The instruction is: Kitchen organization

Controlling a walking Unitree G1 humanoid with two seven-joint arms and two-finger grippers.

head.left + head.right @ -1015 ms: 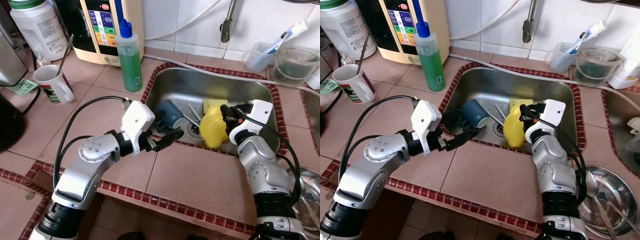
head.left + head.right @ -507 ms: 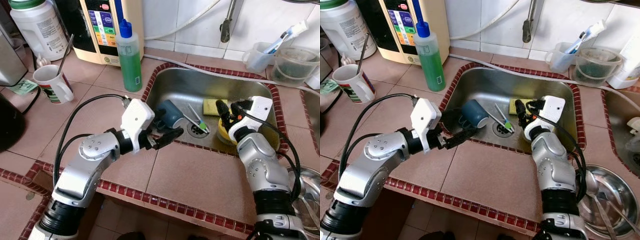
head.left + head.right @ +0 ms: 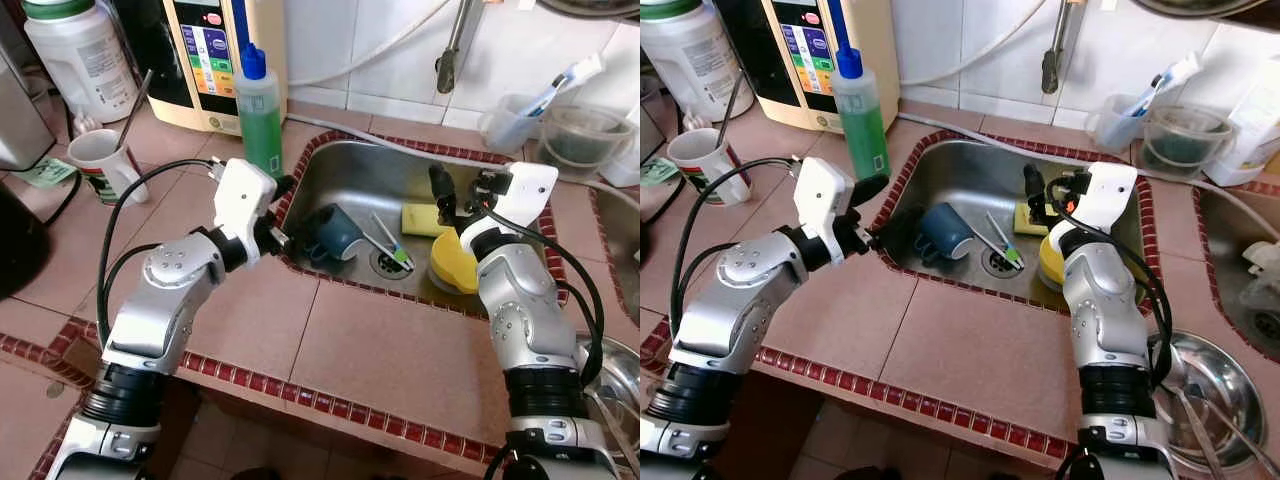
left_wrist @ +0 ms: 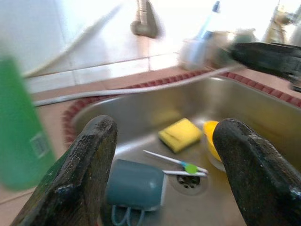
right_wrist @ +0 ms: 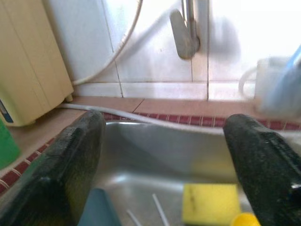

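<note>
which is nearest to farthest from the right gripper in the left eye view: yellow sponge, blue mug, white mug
From the right gripper:
1. Yellow sponge, just below it in the sink.
2. Blue mug, on its side at the sink's left end.
3. White mug, far left on the counter.

Both grippers (image 4: 162, 160) (image 5: 164, 155) empty, fingers spread
</note>
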